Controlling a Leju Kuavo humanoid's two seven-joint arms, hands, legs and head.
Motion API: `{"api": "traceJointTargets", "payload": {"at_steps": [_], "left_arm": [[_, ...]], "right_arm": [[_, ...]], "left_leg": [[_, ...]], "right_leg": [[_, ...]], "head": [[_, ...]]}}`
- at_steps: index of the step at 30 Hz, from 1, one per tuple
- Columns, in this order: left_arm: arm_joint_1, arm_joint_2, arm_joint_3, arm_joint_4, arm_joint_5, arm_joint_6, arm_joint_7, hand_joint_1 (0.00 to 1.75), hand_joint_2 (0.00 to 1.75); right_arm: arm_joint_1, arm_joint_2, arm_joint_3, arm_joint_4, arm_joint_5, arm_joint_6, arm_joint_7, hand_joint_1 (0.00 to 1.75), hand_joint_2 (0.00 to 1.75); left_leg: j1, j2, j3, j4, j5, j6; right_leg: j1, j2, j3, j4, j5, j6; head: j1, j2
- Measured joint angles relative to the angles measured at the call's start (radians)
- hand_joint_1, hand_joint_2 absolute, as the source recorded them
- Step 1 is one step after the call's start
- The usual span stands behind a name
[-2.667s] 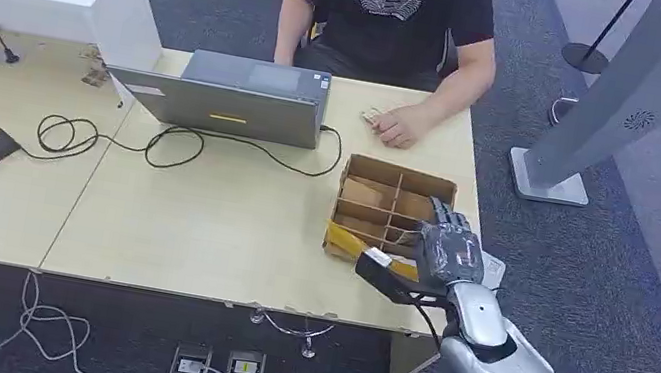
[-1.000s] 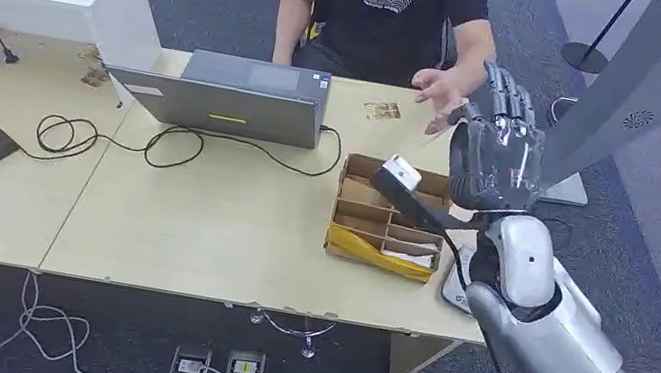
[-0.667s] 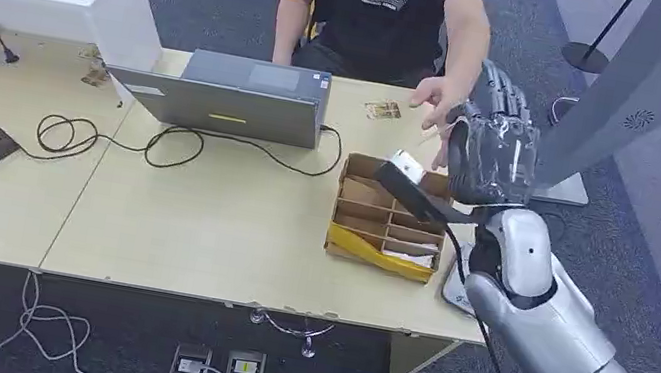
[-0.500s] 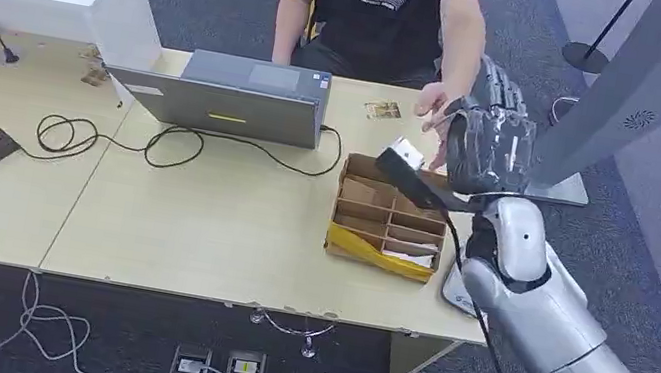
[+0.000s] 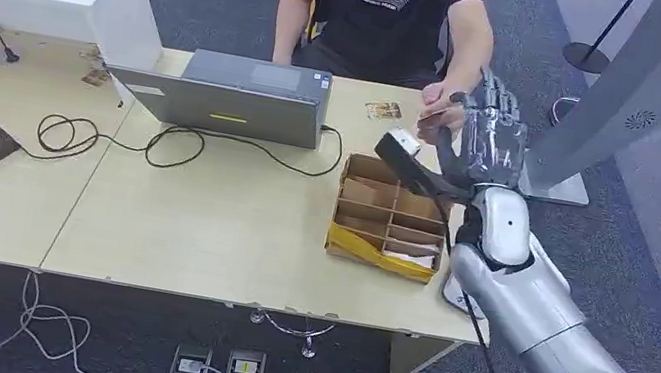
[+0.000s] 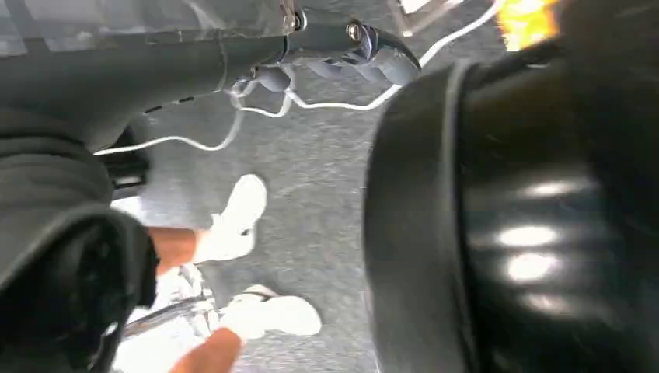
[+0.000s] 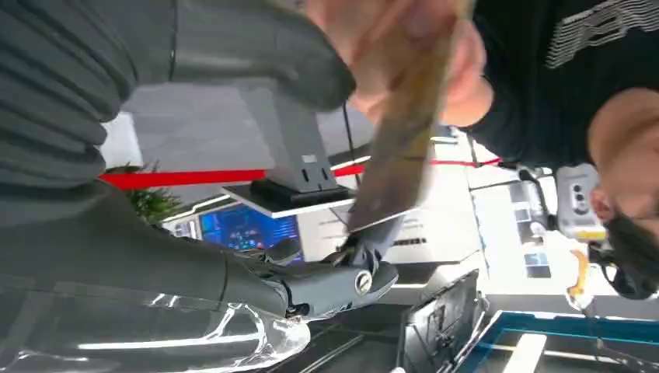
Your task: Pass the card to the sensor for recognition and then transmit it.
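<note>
Brown and thin, the flat rectangular card (image 7: 404, 132) is between the thick grey thumb and the darker fingers (image 7: 326, 276) of the robot's open right hand (image 5: 486, 142), which is raised above the far edge of the divided brown cardboard box (image 5: 391, 215) on the pale wooden tabletop (image 5: 200, 215). Just past that box, the seated person's hand (image 5: 440, 114) reaches in and touches the card's other end, so the card sits between the two hands. It looks light, stiff and smooth, likely to slip from a loose pinch and to bend if squeezed across its flat faces; a hold on one short end, leaving the rest free, would suit the handover. A grey laptop (image 5: 230, 99) stands close to the box. The left hand's fingers (image 6: 350, 58) look open near the floor, though I cannot tell their state for certain.
</note>
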Motion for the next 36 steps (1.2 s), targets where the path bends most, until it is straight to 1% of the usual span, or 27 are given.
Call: {"api": "traceJointTargets", "payload": {"at_steps": [1,5,10,13,15,16,17,19,21,25,26,29,30,31,33,34,36], "left_arm": [[0.0,0.004,0.0,0.0,0.0,0.0,-0.011,0.0,0.0],[0.0,0.016,0.0,0.001,0.0,0.001,-0.018,0.0,0.0],[0.0,0.021,0.0,0.002,0.0,0.006,-0.018,0.0,0.0],[0.002,0.024,0.0,0.002,0.005,0.013,-0.018,0.0,0.0],[0.005,0.027,0.0,0.002,0.008,0.021,-0.018,0.0,0.0],[0.008,0.029,0.0,0.002,0.013,0.025,-0.016,0.0,0.0],[0.012,0.03,0.0,0.002,0.018,0.032,-0.015,0.0,0.0],[0.025,0.034,0.0,0.002,0.026,0.042,-0.008,0.0,0.0],[0.032,0.037,0.0,0.002,0.031,0.047,-0.006,0.0,0.0],[0.036,0.043,0.0,0.003,0.031,0.048,-0.003,0.0,0.0],[0.036,0.043,0.0,0.003,0.032,0.047,-0.002,0.0,0.0],[0.038,0.045,0.0,0.003,0.045,0.047,0.003,0.0,0.0],[0.042,0.045,0.0,0.003,0.05,0.047,0.004,0.0,0.0],[0.045,0.046,0.001,0.003,0.057,0.048,0.005,0.0,0.0],[0.053,0.048,0.001,0.003,0.061,0.051,0.005,0.0,0.0],[0.057,0.051,0.001,0.003,0.062,0.053,0.005,0.0,0.0],[0.066,0.056,0.001,0.003,0.063,0.056,0.005,0.0,0.0]], "right_arm": [[0.0,0.002,0.0,0.007,0.007,0.001,0.008,0.0,0.0],[0.0,0.006,0.001,0.023,0.018,0.009,0.021,0.0,0.0],[0.0,0.006,0.003,0.032,0.03,0.022,0.032,0.0,0.0],[0.0,0.001,0.002,0.032,0.026,0.04,0.052,0.0,0.0],[0.0,-0.009,-0.001,0.032,-0.008,0.045,0.068,0.0,0.0],[0.001,-0.014,-0.005,0.032,-0.047,0.044,0.077,0.0,0.0],[0.002,-0.024,-0.014,0.032,-0.103,0.04,0.085,0.0,0.0],[0.003,-0.056,-0.038,0.035,-0.172,0.031,0.103,0.0,0.0],[0.003,-0.089,-0.059,0.038,-0.194,0.025,0.111,0.0,0.0],[0.006,-0.13,-0.084,0.045,-0.205,0.024,0.116,0.0,0.0],[0.007,-0.137,-0.088,0.045,-0.205,0.025,0.131,0.0,0.0],[0.015,-0.166,-0.106,0.047,-0.239,0.037,0.209,0.0,0.0],[0.023,-0.183,-0.118,0.048,-0.276,0.038,0.233,0.0,0.0],[0.035,-0.206,-0.136,0.049,-0.345,0.035,0.24,0.0,0.0],[0.07,-0.248,-0.178,0.052,-0.485,0.019,0.229,0.0,0.0],[0.092,-0.268,-0.201,0.054,-0.532,0.004,0.221,0.0,0.0],[0.138,-0.295,-0.232,0.054,-0.57,-0.017,0.224,0.0,0.0]], "left_leg": [[0.0,0.0,0.0,0.0,0.0,0.0],[0.0,0.0,0.0,0.0,0.0,0.0],[0.0,0.0,0.0,0.0,0.0,0.0],[0.0,0.0,0.001,0.0,0.0,0.0],[0.0,0.0,0.001,0.0,0.0,0.0],[0.0,0.0,0.001,0.0,0.0,0.0],[0.0,0.0,0.001,0.0,0.0,0.0],[0.0,-0.001,0.001,0.0,0.0,0.0],[-0.001,0.0,0.0,0.0,0.0,0.0],[-0.001,0.003,0.001,0.0,0.0,0.0],[-0.001,0.004,0.001,0.0,0.0,0.0],[0.0,0.002,0.001,0.001,0.0,0.0],[0.0,0.0,0.001,0.001,0.0,0.0],[0.0,-0.002,0.001,0.001,0.0,0.0],[0.0,-0.003,0.0,0.001,0.0,0.0],[0.0,-0.003,0.0,0.001,0.0,0.0],[0.0,0.0,0.001,0.001,-0.001,0.001]], "right_leg": [[0.0,0.0,0.0,0.0,0.0,0.0],[0.0,0.0,0.0,0.0,0.0,0.0],[0.0,0.001,0.0,0.0,0.0,0.0],[0.0,0.001,0.0,0.0,0.0,0.0],[0.0,0.001,0.0,0.0,0.0,0.0],[0.0,0.001,0.0,0.0,0.0,0.0],[0.0,0.0,-0.001,0.0,0.0,0.0],[0.0,0.0,0.0,-0.001,0.0,0.0],[-0.001,0.0,0.0,-0.001,0.0,0.0],[-0.001,0.002,-0.001,-0.001,0.0,0.0],[-0.001,0.002,-0.001,-0.001,0.0,0.0],[0.0,0.001,-0.002,-0.001,0.0,0.0],[0.0,-0.001,-0.002,-0.001,0.0,0.0],[0.0,-0.003,-0.001,-0.001,0.0,0.0],[0.0,-0.005,0.0,-0.001,0.0,0.0],[0.0,-0.005,0.0,-0.001,0.0,0.0],[-0.001,-0.001,0.0,-0.002,0.0,0.0]], "head": [[0.0,0.0],[-0.001,0.0],[0.0,0.0],[0.0,0.0],[0.0,0.0],[-0.001,0.0],[0.0,0.0],[0.0,0.0],[0.0,0.0],[0.0,0.0],[0.0,0.0],[0.0,0.0],[-0.001,0.0],[0.0,0.0],[0.0,0.0],[0.0,0.0],[-0.001,0.0]]}}
